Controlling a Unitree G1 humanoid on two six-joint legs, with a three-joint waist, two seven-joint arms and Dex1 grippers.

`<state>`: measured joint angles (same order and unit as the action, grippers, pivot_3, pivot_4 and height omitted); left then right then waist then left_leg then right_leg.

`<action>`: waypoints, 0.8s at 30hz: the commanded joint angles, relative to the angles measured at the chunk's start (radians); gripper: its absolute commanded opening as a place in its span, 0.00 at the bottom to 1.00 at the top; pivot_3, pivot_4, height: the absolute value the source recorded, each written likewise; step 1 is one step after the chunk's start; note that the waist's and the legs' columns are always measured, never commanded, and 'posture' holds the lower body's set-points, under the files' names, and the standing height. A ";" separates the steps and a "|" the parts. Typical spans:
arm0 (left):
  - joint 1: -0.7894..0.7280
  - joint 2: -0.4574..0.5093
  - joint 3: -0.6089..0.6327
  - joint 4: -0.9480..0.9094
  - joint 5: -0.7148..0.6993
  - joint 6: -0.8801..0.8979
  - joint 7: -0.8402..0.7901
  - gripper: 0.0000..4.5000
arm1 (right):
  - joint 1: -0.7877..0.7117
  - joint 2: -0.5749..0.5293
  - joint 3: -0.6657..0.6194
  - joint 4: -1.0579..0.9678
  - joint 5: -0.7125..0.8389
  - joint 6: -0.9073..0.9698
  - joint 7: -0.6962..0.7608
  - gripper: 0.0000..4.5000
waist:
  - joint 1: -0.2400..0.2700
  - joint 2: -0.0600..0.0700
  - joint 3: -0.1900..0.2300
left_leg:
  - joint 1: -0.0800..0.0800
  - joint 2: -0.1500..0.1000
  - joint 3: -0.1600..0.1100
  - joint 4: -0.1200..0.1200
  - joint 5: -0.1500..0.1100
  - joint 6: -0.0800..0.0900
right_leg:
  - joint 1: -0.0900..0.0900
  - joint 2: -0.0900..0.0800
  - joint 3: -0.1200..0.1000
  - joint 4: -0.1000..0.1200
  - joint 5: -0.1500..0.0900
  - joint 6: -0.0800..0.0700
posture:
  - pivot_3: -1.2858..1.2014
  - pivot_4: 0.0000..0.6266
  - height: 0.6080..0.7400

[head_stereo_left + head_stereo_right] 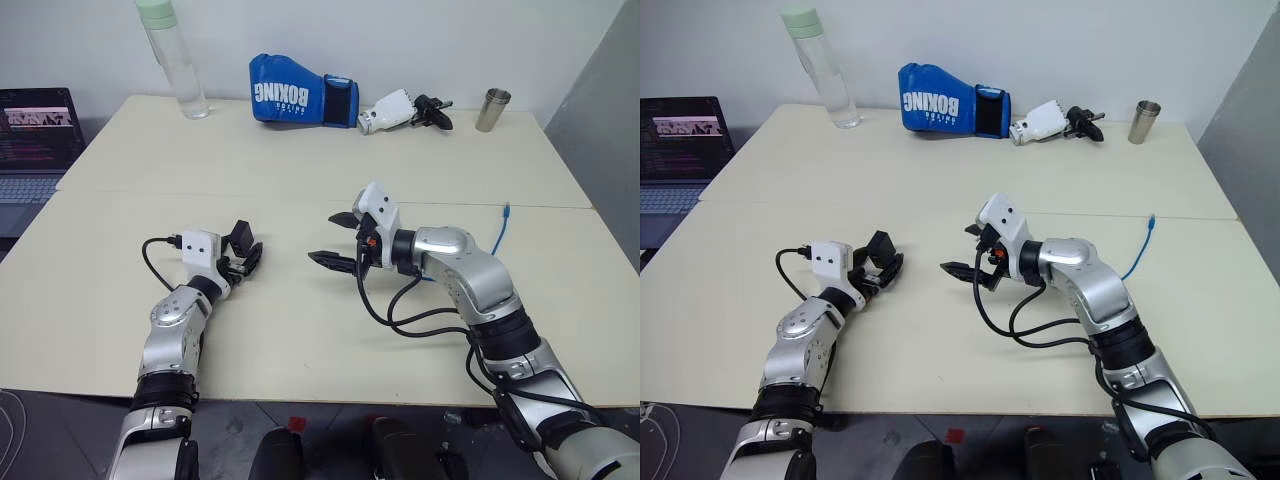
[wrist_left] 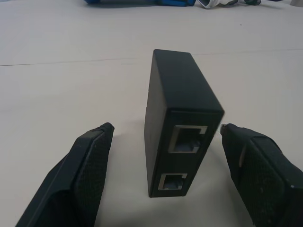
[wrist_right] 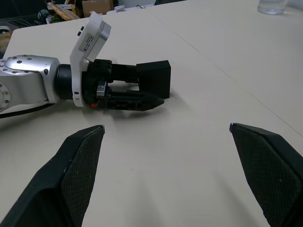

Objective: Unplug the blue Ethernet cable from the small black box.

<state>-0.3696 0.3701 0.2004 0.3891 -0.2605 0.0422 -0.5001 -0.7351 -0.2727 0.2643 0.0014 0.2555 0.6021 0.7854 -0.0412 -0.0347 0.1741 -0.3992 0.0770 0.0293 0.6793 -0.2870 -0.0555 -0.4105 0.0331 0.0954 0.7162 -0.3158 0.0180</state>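
Standing the small black box [image 2: 177,132] on edge between my left gripper [image 1: 243,258] fingers kept its two ports facing me, both empty; those fingers were spread, touching neither side; my right gripper [image 1: 337,238] hung released near the box; the blue Ethernet cable [image 1: 499,230] lay well apart from the box, toward the table [image 1: 300,330] edge, with bare tabletop between.
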 commanded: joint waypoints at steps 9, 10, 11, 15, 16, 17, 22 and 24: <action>0.218 0.133 0.055 -0.446 -0.014 0.188 0.030 0.83 | 0.097 -0.083 -0.108 -0.198 0.055 0.051 -0.021 1.00 | -0.002 0.000 0.000 | -0.001 0.003 -0.003 -0.001 0.000 0.000 | 0.000 -0.001 0.001 -0.001 0.000 0.000 | 0.52 0.24 1.00; 0.223 0.156 0.066 -0.480 -0.026 0.226 0.025 0.83 | 0.116 -0.096 -0.127 -0.217 0.061 0.050 -0.025 1.00 | -0.002 0.000 0.000 | -0.001 0.003 -0.003 -0.001 0.000 0.000 | 0.000 -0.001 0.001 -0.001 0.000 0.000 | 0.52 0.24 1.00; 0.227 0.172 0.074 -0.504 -0.033 0.253 0.023 0.83 | 0.130 -0.107 -0.139 -0.232 0.066 0.051 -0.027 1.00 | 0.000 0.000 0.000 | -0.001 0.002 -0.003 -0.001 0.000 0.000 | 0.000 -0.001 0.001 -0.001 0.000 0.000 | 0.52 0.24 1.00; 0.260 0.304 0.091 -0.621 -0.064 0.364 -0.067 0.83 | 0.200 -0.212 -0.224 -0.306 0.109 0.069 0.012 1.00 | 0.003 0.000 0.000 | 0.000 -0.001 -0.003 -0.001 0.000 0.000 | 0.002 0.000 0.000 -0.001 0.000 0.000 | 0.52 0.24 1.00; 0.272 0.350 0.106 -0.649 -0.092 0.388 -0.120 0.83 | 0.221 -0.263 -0.256 -0.331 0.141 0.089 0.052 1.00 | 0.003 0.000 0.001 | 0.001 -0.001 -0.002 -0.001 0.000 0.000 | 0.002 0.000 0.000 0.000 0.000 0.000 | 0.52 0.24 1.00; 0.281 0.397 0.130 -0.669 -0.129 0.414 -0.179 0.83 | 0.240 -0.315 -0.290 -0.355 0.173 0.108 0.091 1.00 | 0.003 0.000 0.001 | 0.000 -0.001 -0.002 -0.001 0.000 0.000 | 0.002 0.000 0.000 -0.001 0.000 0.000 | 0.52 0.24 1.00; 0.283 0.563 0.199 -0.675 -0.221 0.492 -0.342 0.83 | 0.267 -0.459 -0.408 -0.376 0.281 0.164 0.158 1.00 | 0.005 0.001 0.002 | 0.000 0.000 -0.001 -0.002 0.000 0.000 | 0.001 0.000 -0.001 -0.003 -0.001 0.000 | 0.52 0.24 1.00; 0.273 0.606 0.213 -0.661 -0.243 0.511 -0.383 0.83 | 0.272 -0.503 -0.443 -0.365 0.316 0.191 0.182 1.00 | 0.003 0.001 0.002 | 0.001 0.000 -0.001 -0.002 0.000 0.000 | 0.001 0.001 0.000 -0.003 -0.001 0.000 | 0.52 0.24 1.00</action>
<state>-0.0800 0.9387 0.3658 -0.2624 -0.4710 0.5350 -0.8356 -0.4591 -0.7411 -0.1217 -0.3468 0.5190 0.7718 0.9371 -0.0387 -0.0333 0.1764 -0.3980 0.0769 0.0288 0.6769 -0.2873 -0.0551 -0.4094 0.0346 0.0952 0.7135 -0.3165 0.0178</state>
